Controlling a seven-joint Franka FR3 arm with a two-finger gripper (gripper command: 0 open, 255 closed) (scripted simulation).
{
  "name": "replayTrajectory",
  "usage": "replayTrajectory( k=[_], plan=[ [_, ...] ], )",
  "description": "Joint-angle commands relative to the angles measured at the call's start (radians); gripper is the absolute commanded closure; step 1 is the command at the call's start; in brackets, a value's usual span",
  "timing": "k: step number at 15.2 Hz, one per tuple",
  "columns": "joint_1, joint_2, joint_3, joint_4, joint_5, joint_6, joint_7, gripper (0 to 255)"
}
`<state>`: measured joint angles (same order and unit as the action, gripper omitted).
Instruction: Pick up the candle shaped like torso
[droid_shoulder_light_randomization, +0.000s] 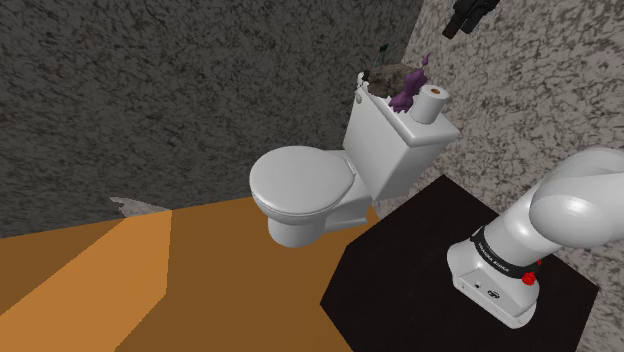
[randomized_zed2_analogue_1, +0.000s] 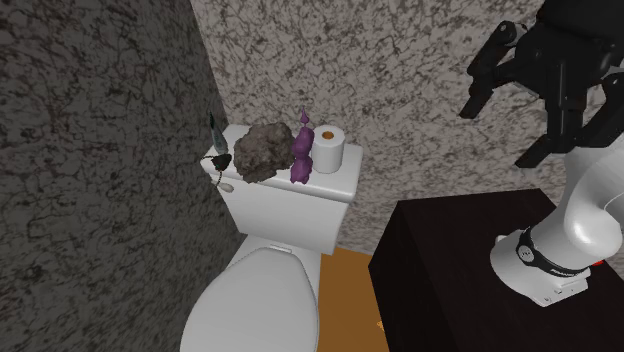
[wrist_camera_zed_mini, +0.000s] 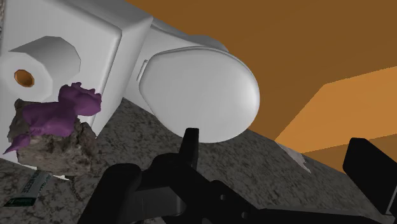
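The torso-shaped candle (droid_shoulder_light_randomization: 407, 92) (randomized_zed2_analogue_1: 302, 156) (wrist_camera_zed_mini: 61, 111) is purple and lies on the lid of a white toilet tank (droid_shoulder_light_randomization: 395, 150) (randomized_zed2_analogue_1: 288, 214) (wrist_camera_zed_mini: 124, 44). It sits between a grey rock-like lump (randomized_zed2_analogue_1: 261, 152) (wrist_camera_zed_mini: 58, 151) and a toilet roll (droid_shoulder_light_randomization: 432, 103) (randomized_zed2_analogue_1: 328, 148) (wrist_camera_zed_mini: 42, 67). My black gripper (droid_shoulder_light_randomization: 468, 16) (randomized_zed2_analogue_1: 495, 138) (wrist_camera_zed_mini: 280, 156) hangs open high in the air, well off to the second exterior view's right of the tank. Nothing is between its fingers.
The toilet's closed lid (droid_shoulder_light_randomization: 301, 182) (randomized_zed2_analogue_1: 255, 300) (wrist_camera_zed_mini: 203, 89) juts out over an orange floor (droid_shoulder_light_randomization: 150, 280). A small dark item (randomized_zed2_analogue_1: 217, 130) stands at the tank's far corner. Speckled walls enclose the tank. My black stand (droid_shoulder_light_randomization: 430, 265) (randomized_zed2_analogue_1: 450, 250) is beside the toilet.
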<state>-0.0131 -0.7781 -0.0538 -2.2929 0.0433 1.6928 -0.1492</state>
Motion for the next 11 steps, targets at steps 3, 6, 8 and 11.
replayTrajectory(
  k=[3,6,8,11],
  plan=[
    [-0.001,0.000,-0.054,-0.034,-0.016,0.040,-0.077,0],
    [0.000,0.016,-0.137,-0.071,-0.038,0.102,-0.195,0],
    [0.003,0.038,-0.194,-0.085,-0.051,0.143,-0.274,0],
    [0.013,0.086,-0.283,-0.093,-0.061,0.204,-0.394,0]
  ],
)
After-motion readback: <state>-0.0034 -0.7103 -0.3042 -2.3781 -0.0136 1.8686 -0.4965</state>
